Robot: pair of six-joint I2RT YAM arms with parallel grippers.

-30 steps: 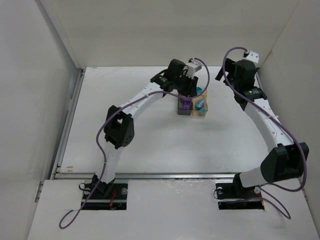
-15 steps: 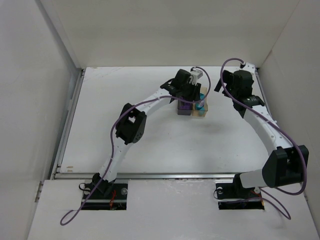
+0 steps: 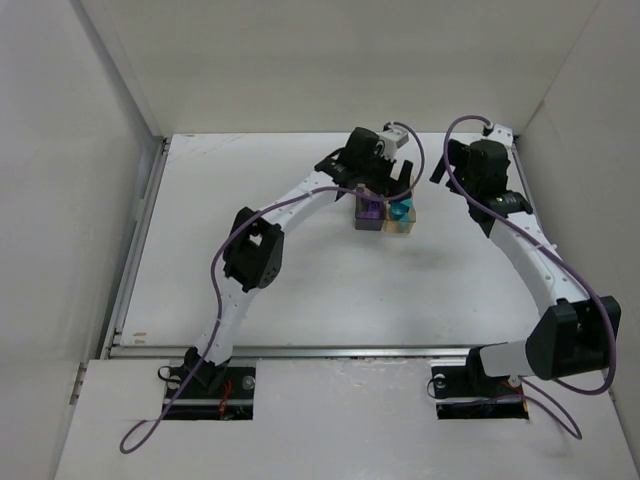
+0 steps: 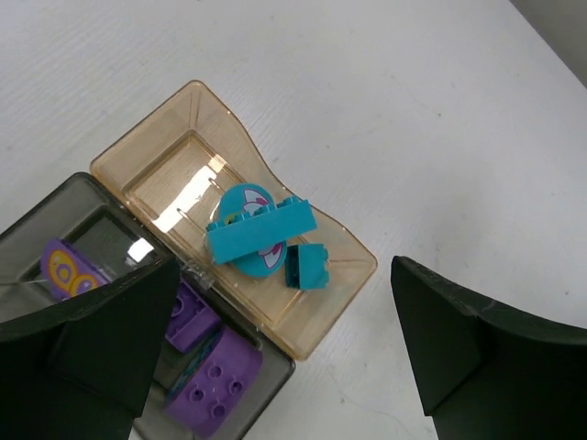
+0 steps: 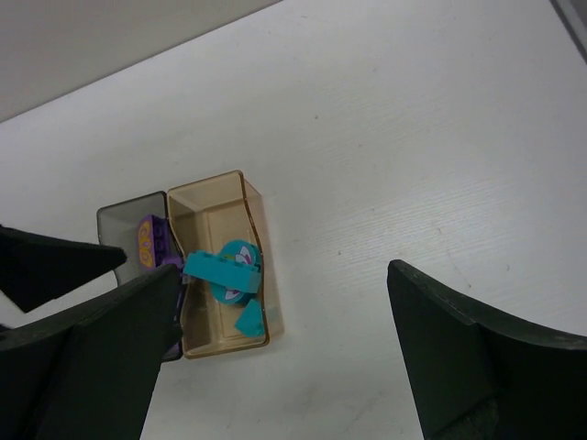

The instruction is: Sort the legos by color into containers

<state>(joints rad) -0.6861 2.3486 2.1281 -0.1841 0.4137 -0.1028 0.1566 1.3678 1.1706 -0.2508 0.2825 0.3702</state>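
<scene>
Two containers stand side by side at the table's middle back. The amber bin [image 4: 165,174] holds teal legos: a long brick [image 4: 261,229] lying over a round teal piece, and a small brick [image 4: 307,266]. The dark grey bin [image 4: 55,229] holds purple legos [image 4: 215,380]. My left gripper [image 4: 284,275] hangs open just above the bins with nothing between its fingers. My right gripper [image 5: 282,270] is open and empty, higher up and to the right of the bins. From above, the left gripper [image 3: 385,187] covers the bins' far end, and the right gripper [image 3: 450,170] is off to the side.
Bare white tabletop [image 3: 300,290] lies all round the bins [image 3: 385,215]. White walls close in the table on the left, back and right. The right wrist view shows the amber bin [image 5: 211,183] and the grey bin [image 5: 124,215] partly behind its left finger.
My left gripper has gone from shut to open over the bins. The teal piece seen at its fingers earlier now lies in the amber bin. The right arm shifted slightly.
</scene>
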